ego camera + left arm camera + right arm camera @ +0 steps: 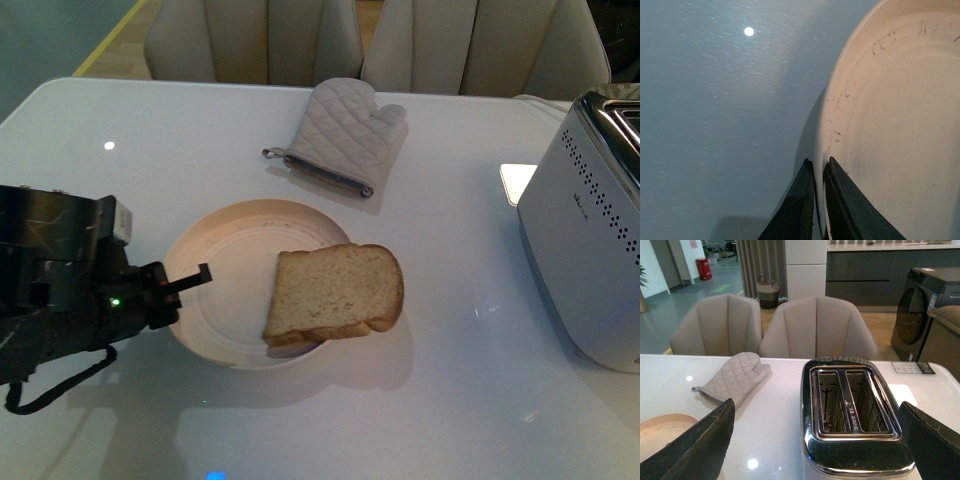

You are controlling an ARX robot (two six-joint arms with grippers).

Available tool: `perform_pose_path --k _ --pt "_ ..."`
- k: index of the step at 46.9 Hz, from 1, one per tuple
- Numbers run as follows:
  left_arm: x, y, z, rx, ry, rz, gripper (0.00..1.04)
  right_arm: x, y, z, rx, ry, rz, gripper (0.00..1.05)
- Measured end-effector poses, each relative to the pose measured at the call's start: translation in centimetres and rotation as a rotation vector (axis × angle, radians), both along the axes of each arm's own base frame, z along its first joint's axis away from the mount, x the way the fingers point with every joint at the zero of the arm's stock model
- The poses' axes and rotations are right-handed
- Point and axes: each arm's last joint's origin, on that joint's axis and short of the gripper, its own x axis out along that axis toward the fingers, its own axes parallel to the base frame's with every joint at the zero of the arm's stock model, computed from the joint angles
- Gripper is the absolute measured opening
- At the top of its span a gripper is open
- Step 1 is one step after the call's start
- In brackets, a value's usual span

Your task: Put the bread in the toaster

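The bread (335, 290) lies flat on the right side of a round cream plate (225, 300), its rounded top jutting past the plate's rim over the white desk (450, 400). The toaster (585, 260) stands at the desk's right edge, well apart from the slice. In the right wrist view both of its chrome slots are empty.

The left end effector (819, 161) sits at the plate's left rim, on the side away from the bread. Its two dark fingers are drawn nearly together, one inside the rim and one outside, pinching the edge of the plate.

The right end effector (815, 405) is held level on the near side of the toaster, higher than it, with its fingers spread wide and nothing between them.

A grey quilted oven mitt (345, 135) lies behind the plate, and beige chairs (260, 40) stand at the far edge of the desk.
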Motion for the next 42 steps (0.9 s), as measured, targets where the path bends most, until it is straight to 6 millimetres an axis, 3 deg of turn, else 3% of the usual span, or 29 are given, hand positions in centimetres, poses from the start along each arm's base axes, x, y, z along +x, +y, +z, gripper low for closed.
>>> perform_pose_path --k 10,29,36,42 --pt "0.6 -3.2 0.2 -0.025 0.014 -0.019 0.04 0.0 0.0 0.0 0.0 0.0 0.0 0.96" --pt "0.9 -6.2 0.3 -0.061 0.022 -0.025 0.05 0.0 0.0 0.0 0.0 0.0 0.0 0.96" --pt "0.8 -6.5 0.5 -0.064 0.01 -0.033 0.33 0.0 0.0 0.0 0.0 0.0 0.0 0.96" --pt "0.6 -4.8 3.3 -0.102 -0.084 0.019 0.59 0.0 0.0 0.0 0.0 0.0 0.0 0.96"
